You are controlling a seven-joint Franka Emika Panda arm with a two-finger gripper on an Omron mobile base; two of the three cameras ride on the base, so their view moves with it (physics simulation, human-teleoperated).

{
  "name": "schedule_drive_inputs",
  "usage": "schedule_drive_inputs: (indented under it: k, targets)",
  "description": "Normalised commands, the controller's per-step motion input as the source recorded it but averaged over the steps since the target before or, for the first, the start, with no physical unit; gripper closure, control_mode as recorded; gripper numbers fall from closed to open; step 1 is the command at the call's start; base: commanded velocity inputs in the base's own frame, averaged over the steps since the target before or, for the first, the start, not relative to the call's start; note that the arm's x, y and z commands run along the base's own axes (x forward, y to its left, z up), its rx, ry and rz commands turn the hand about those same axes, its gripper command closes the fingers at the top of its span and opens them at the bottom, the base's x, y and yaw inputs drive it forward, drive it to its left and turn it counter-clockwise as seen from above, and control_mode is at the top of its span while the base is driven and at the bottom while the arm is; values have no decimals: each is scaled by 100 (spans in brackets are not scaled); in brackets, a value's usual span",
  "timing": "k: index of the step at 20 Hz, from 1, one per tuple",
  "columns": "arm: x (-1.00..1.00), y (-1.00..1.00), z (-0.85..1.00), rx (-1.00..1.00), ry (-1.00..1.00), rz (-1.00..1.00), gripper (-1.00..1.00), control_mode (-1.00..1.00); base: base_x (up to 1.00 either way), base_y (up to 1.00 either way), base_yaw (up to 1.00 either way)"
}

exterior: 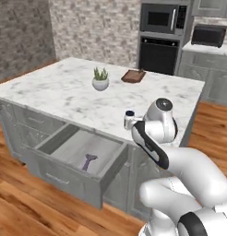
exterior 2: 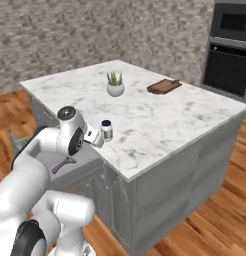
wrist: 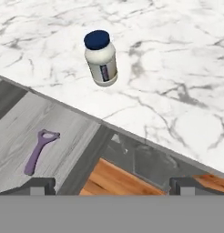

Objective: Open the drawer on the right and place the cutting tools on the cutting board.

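Purple peeler with a Y-shaped head (wrist: 39,151) lies flat on the pale grey floor of the open grey-fronted drawer (exterior: 64,177), long axis running toward the table edge. It sits left of and ahead of the spread, empty fingers (wrist: 113,185), which hover over the drawer's right wall. No knife visible.

White marble table (exterior: 64,92) above: blue-lidded white jar (wrist: 101,58) near the edge; reddish-brown wooden cutting board (exterior: 133,75) at the far side, well apart, beside a potted plant (exterior: 100,79).
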Motion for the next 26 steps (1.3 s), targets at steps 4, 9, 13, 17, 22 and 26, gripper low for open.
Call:
schedule_drive_inputs:
  k: [4,9,13,17,22,26]
  targets:
    - [0,0,0,0,0,0,-100,100,38,-28,47]
    - [0,0,0,0,0,0,-100,100,0,-25,22]
    - [0,0,0,0,0,0,-100,100,9,-33,33]
    - [0,0,0,0,0,0,-100,100,13,0,22]
    - [0,0,0,0,0,0,-100,100,4,-6,25]
    - [0,0,0,0,0,0,-100,100,4,-23,13]
